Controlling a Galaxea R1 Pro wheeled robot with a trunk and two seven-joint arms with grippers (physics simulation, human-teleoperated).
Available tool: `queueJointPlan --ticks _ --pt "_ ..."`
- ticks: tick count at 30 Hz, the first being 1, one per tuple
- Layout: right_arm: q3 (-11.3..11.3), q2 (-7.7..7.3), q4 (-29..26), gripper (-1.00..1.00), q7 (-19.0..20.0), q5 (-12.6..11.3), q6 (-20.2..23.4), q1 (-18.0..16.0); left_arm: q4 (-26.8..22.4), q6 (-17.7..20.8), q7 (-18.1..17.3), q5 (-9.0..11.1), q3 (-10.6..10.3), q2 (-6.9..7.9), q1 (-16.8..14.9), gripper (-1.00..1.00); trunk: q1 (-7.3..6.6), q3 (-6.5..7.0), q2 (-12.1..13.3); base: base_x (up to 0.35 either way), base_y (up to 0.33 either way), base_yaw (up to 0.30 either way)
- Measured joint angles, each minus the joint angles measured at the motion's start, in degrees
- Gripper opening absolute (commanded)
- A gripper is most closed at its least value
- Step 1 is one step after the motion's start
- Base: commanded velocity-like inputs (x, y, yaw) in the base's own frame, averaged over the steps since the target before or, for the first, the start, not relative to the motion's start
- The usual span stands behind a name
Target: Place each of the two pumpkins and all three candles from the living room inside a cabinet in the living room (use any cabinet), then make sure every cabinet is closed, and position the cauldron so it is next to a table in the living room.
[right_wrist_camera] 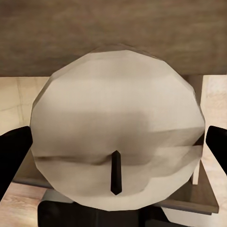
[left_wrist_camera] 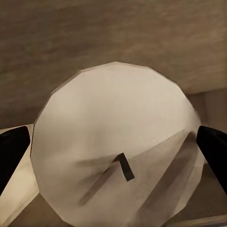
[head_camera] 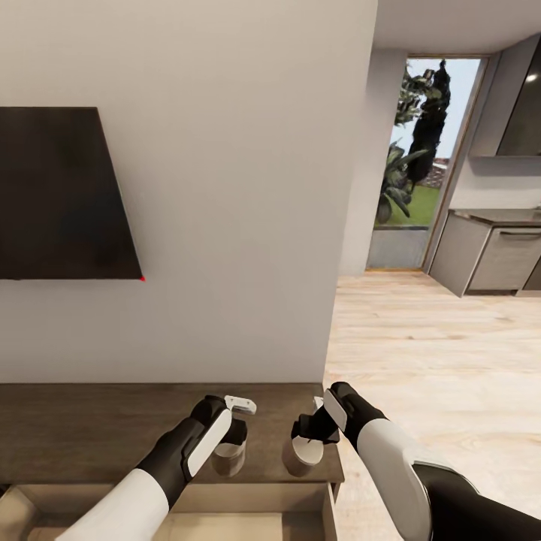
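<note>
Two candles are held, one in each hand. My left gripper (head_camera: 228,443) is shut on a pale candle (head_camera: 228,460), whose round top and dark wick (left_wrist_camera: 124,166) sit between the black fingertips (left_wrist_camera: 13,151). My right gripper (head_camera: 308,437) is shut on the other candle (head_camera: 300,457), whose face (right_wrist_camera: 118,127) spans the gap between its fingers (right_wrist_camera: 14,151). Both candles hang over the front part of the dark-brown cabinet top (head_camera: 90,428). Below them the cabinet stands open, showing its pale interior (head_camera: 240,522). Whether the candles touch the top I cannot tell.
A dark flat screen (head_camera: 60,195) hangs on the white wall above the cabinet. The wall ends at a corner (head_camera: 353,225); right of it lies pale wood floor (head_camera: 436,353), leading to grey kitchen cupboards (head_camera: 496,259) and a glass door with plants (head_camera: 421,165).
</note>
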Motion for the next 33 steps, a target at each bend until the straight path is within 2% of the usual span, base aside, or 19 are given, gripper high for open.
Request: queueJointPlan --ticks 33 --pt "-0.02 0.00 0.04 -1.00 0.26 0.00 0.00 0.01 0.00 0.00 -0.13 -0.01 0.03 0.00 0.00 -1.00 7.25 -5.93 -13.24 0.000 0.000 0.000"
